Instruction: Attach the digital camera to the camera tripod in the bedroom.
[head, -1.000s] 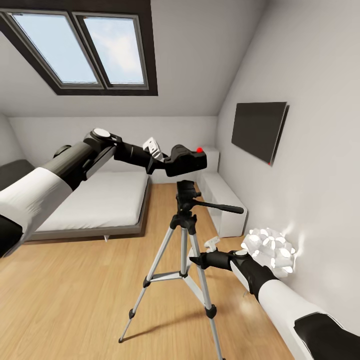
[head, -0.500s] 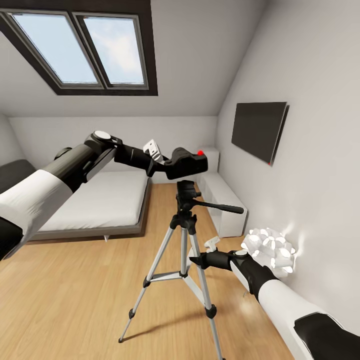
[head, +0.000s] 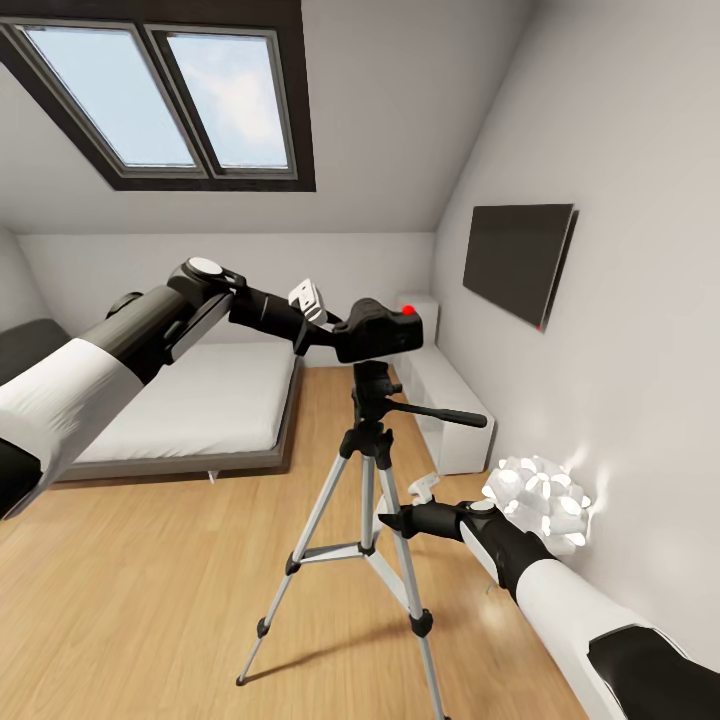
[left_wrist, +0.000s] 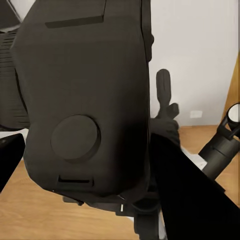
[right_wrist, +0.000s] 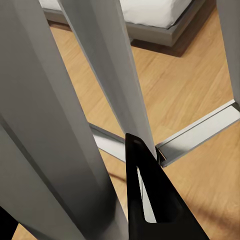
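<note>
My left gripper (head: 350, 326) is shut on the digital camera (head: 382, 330), a small black box with a red dot on top. It holds the camera just above the black head (head: 372, 384) of the camera tripod (head: 368, 500). The camera's side (left_wrist: 85, 100) looms close in the left wrist view, with the tripod head (left_wrist: 150, 212) beneath it. Low down, my right gripper (head: 388, 519) is closed around one silver tripod leg (right_wrist: 55, 150), a black finger (right_wrist: 150, 200) pressed beside it.
The tripod's long handle (head: 445, 415) points right toward a white bench (head: 450, 410). A glowing white ball lamp (head: 540, 500) sits by the right wall under a dark wall screen (head: 515, 260). The low bed (head: 190, 400) lies at the left, wood floor (head: 150, 600) in front.
My left gripper has carried the camera a little to the right and down, closer over the tripod head. The right arm and the tripod have not moved.
</note>
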